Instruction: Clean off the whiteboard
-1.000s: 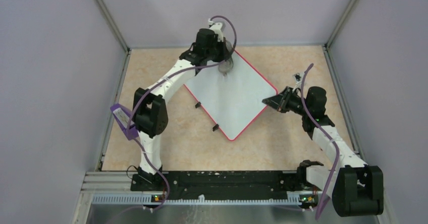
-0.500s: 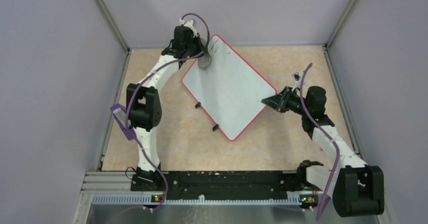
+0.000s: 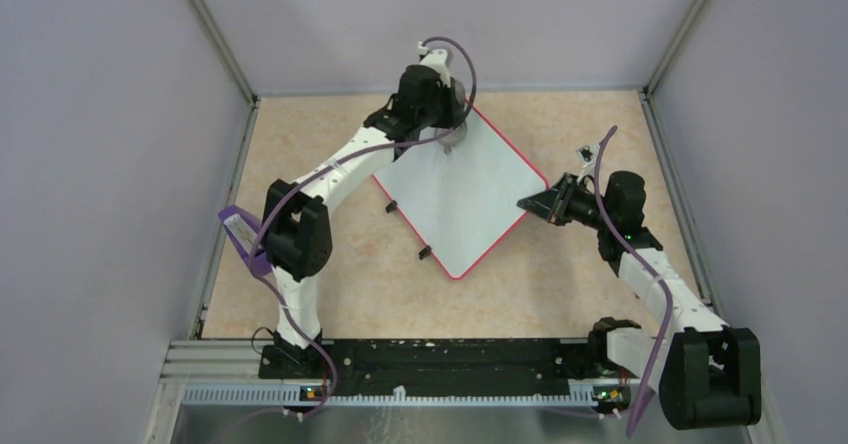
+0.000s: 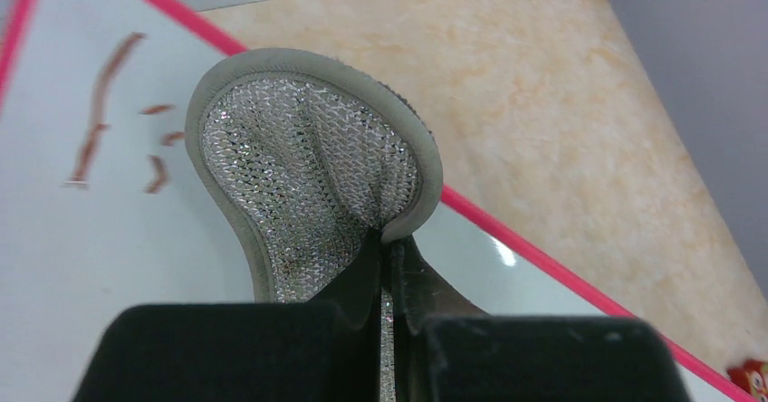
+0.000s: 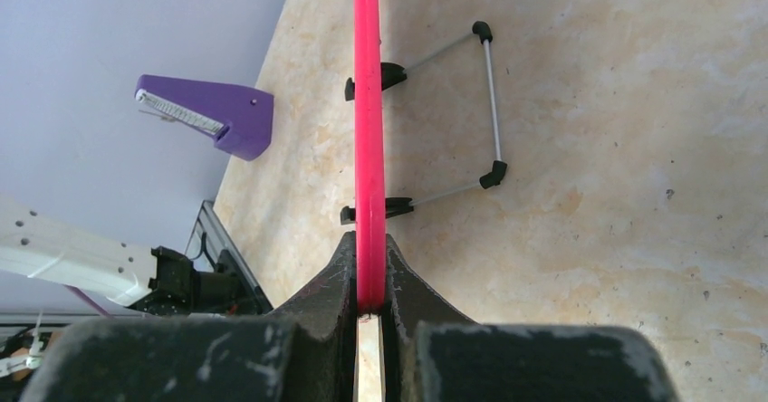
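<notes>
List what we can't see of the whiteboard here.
- Top external: whiteboard far corner hidden under the left gripper; writing too small there.
- Left wrist: pad covers board beneath; frame cuts the rest.
- Right wrist: board edge-on in right gripper; face unseen.

Looks like a robotics lab test cell, not a lived-in room. Boxed in on three sides by plain lilac-grey wall panels (image 3: 100, 164), joined at bare metal corner posts (image 3: 217, 39). Floored with a beige marbled surface (image 3: 560, 294). Fitted along the near edge with a black mounting rail (image 3: 450, 356) on ribbed aluminium framing (image 3: 400, 395). Carries a white-and-black jointed left arm (image 3: 340, 164) and right arm (image 3: 660, 284), both trailing thin purple cables (image 3: 652, 364).
</notes>
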Robot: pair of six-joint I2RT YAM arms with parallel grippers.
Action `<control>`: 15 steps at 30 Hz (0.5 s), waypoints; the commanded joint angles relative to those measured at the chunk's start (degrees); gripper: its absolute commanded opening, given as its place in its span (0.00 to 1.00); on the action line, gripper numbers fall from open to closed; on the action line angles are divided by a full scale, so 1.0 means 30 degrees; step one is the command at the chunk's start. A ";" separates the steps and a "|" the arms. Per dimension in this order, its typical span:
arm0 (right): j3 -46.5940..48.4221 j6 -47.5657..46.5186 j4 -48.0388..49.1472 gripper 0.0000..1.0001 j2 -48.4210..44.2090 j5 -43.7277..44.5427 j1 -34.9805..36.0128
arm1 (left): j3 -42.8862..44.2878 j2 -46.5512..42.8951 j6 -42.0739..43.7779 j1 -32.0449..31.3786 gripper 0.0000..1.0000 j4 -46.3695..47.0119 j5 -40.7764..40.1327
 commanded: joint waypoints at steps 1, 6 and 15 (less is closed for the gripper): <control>-0.0380 -0.2441 -0.1275 0.00 0.0881 0.0144 0.0816 | -0.1381 -0.1308 0.0031 -0.1441 0.00 0.1560 0.0983; -0.0362 -0.2437 -0.1395 0.00 0.0819 0.0155 0.0833 | -0.0579 -0.0394 0.0995 -0.1308 0.00 0.1261 0.0391; -0.0369 -0.2669 -0.1735 0.00 0.0519 0.0564 0.1137 | 0.2811 0.1637 -0.0173 0.1125 0.00 -0.0513 0.1247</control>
